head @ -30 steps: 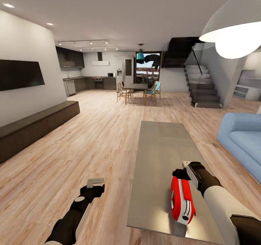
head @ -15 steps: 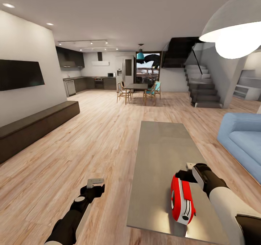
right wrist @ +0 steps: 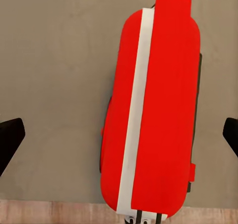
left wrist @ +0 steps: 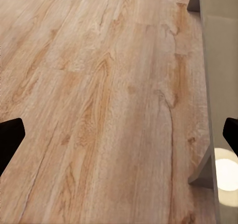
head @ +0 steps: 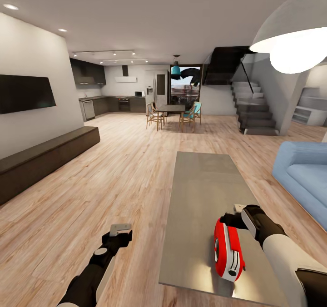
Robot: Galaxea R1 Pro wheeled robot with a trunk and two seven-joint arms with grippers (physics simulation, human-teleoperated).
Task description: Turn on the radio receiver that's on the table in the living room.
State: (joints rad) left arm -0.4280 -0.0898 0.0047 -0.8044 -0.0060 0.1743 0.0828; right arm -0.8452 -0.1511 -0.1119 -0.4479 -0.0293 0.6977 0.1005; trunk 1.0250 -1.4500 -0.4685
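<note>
The radio [head: 228,249] stands on the near end of the desk [head: 200,198], close to its near edge, a red box with a white band. In the right wrist view the radio [right wrist: 151,110] sits between the two dark fingertips, which show only at the frame's edges, far apart; the right claw [head: 232,220] is spread wide, hanging just above the radio's far end, and contact cannot be told. The left claw [head: 119,230] hangs over the wooden floor [head: 91,198] beside the desk, its fingertips also at the edges of the left wrist view, wide open and holding nothing, with the desk's edge [left wrist: 220,85] alongside. Farther off, a blue sofa [head: 304,175] stands to the right and a dark low bench [head: 45,157] along the left wall. At the back are a dining table with chairs [head: 172,114] and a staircase [head: 254,111].
</note>
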